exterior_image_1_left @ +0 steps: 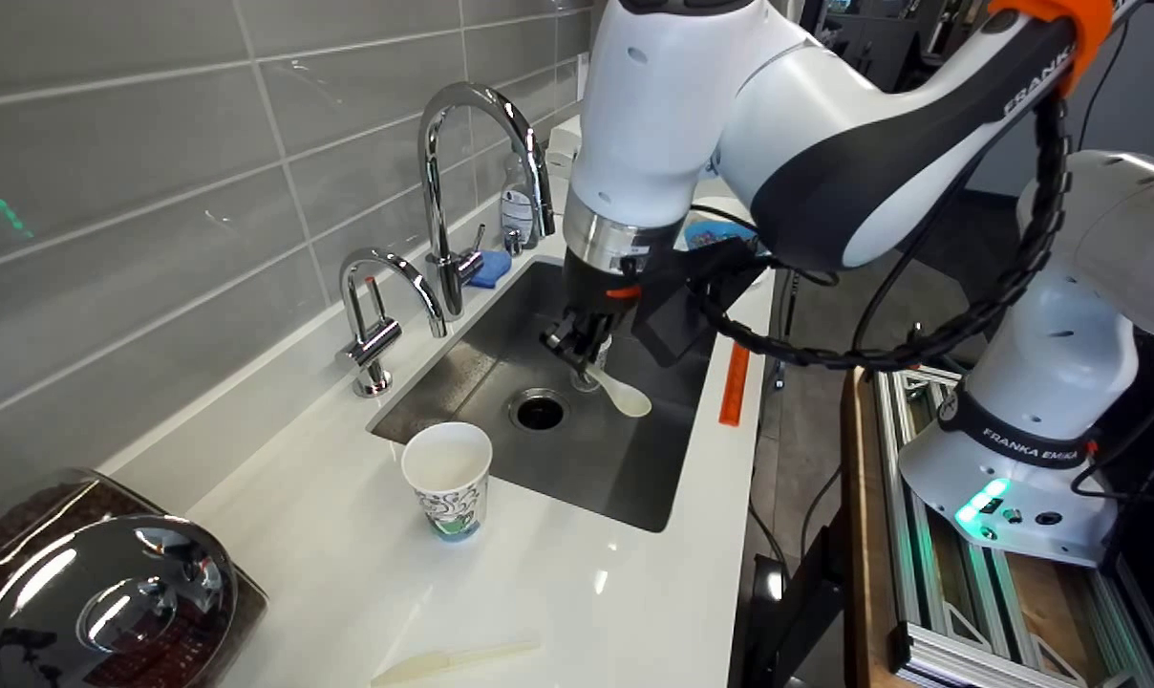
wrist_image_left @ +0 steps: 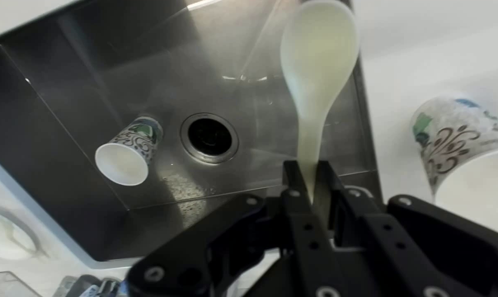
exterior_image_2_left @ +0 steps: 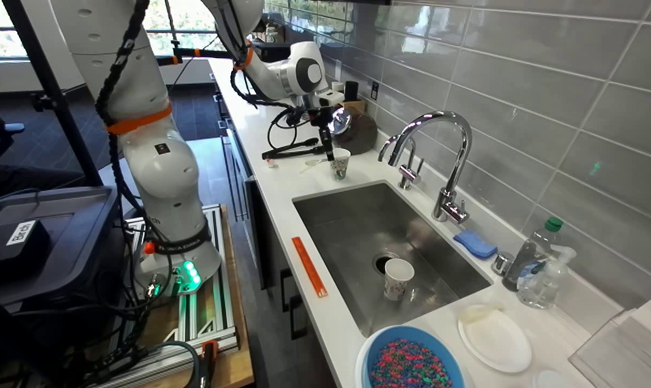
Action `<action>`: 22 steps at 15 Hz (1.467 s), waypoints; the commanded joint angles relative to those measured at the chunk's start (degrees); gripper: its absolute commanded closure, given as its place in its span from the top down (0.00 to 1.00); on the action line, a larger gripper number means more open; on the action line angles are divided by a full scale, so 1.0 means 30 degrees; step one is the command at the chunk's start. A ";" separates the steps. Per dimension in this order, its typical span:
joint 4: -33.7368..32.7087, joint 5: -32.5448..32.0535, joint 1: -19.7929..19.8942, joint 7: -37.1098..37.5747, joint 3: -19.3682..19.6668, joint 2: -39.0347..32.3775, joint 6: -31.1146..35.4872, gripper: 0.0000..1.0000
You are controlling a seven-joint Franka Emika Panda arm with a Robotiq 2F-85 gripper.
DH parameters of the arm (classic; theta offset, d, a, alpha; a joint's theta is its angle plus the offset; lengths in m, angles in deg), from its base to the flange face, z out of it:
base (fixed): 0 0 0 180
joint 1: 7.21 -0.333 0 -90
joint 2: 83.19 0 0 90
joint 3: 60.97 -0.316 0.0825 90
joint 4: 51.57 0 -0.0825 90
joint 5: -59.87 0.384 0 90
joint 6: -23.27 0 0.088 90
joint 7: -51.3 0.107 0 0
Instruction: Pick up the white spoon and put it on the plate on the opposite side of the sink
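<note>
My gripper [exterior_image_1_left: 582, 354] is shut on the handle of the white spoon [exterior_image_1_left: 625, 394]. It holds the spoon above the sink [exterior_image_1_left: 615, 468], near the end beside the counter's paper cup. In the wrist view the fingertips [wrist_image_left: 307, 167] pinch the handle, and the spoon's bowl [wrist_image_left: 319, 49] points away from the gripper, overlapping the sink's edge. In an exterior view the gripper [exterior_image_2_left: 330, 156] appears small before the cup. The white plate [exterior_image_2_left: 495, 342] lies on the counter beyond the sink's other end, with an off-white utensil [exterior_image_2_left: 479, 312] on it. The plate also shows in the wrist view [wrist_image_left: 5, 239].
A paper cup [exterior_image_1_left: 448, 483] stands on the counter; another [exterior_image_2_left: 398, 280] stands in the sink. Tall faucet [exterior_image_2_left: 460, 145] and small faucet [exterior_image_1_left: 362, 354] rise along the wall. A blue dish [exterior_image_2_left: 379, 350] of beads sits near the plate. An orange strip [exterior_image_2_left: 309, 267] lies on the front edge.
</note>
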 commanded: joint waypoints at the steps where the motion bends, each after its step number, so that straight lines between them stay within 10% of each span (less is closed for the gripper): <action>1: 0.1949 -0.0551 0.1709 0.1296 -0.0202 0.2434 -0.0311 0.03; 11: 0.3929 -0.0500 0.6755 0.2745 0.0615 0.4396 0.0460 0.03; 22: 0.2968 0.0376 0.7381 0.1778 0.1225 0.3506 0.0241 0.03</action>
